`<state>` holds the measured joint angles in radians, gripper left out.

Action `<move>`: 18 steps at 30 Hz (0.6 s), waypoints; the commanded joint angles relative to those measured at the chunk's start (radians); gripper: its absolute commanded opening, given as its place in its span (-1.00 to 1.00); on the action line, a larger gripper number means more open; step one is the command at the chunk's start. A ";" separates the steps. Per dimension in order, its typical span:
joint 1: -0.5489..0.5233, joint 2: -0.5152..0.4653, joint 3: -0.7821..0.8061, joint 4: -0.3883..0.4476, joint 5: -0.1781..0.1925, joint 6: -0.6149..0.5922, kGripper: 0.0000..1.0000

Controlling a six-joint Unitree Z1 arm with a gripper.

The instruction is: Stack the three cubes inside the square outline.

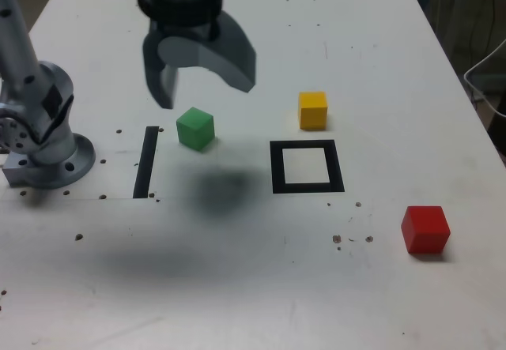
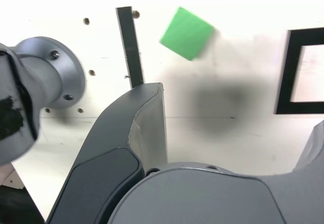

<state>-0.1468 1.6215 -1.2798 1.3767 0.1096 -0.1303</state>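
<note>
**Open gripper above the green cube, square outline empty**

The dark grey gripper (image 1: 198, 69) hangs over the white table (image 1: 237, 287) with its jaws spread wide and nothing between them.

Taking the thick black square outline with a white centre (image 1: 307, 166) as the landmark: the small matte green cube (image 1: 195, 127) sits on the table well to the exterior view's left of it, just under the gripper. The matte yellow cube (image 1: 312, 109) stands just beyond its far edge. The matte red cube (image 1: 425, 228) lies nearer the camera and to the exterior view's right of it. All three are apart from the outline and from each other.

The wrist view shows only the green cube (image 2: 187, 33), part of the outline (image 2: 298, 72), the straight black strip (image 2: 130, 47) and the arm's silver base (image 2: 50, 72); the yellow and red cubes appear in the exterior view alone.

The tabletop is matte white, dotted with small screw holes, and carries a soft dark shadow (image 1: 221, 192) between the strip (image 1: 147, 160) and the outline.
</note>
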 commanded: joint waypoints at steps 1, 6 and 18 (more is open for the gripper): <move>-0.007 0.028 -0.051 0.024 -0.003 0.000 0.99; -0.021 0.096 -0.193 0.087 -0.006 0.003 0.98; -0.059 0.290 -0.523 0.189 -0.014 0.021 0.98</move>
<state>-0.2001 1.8863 -1.7724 1.5497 0.0982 -0.1119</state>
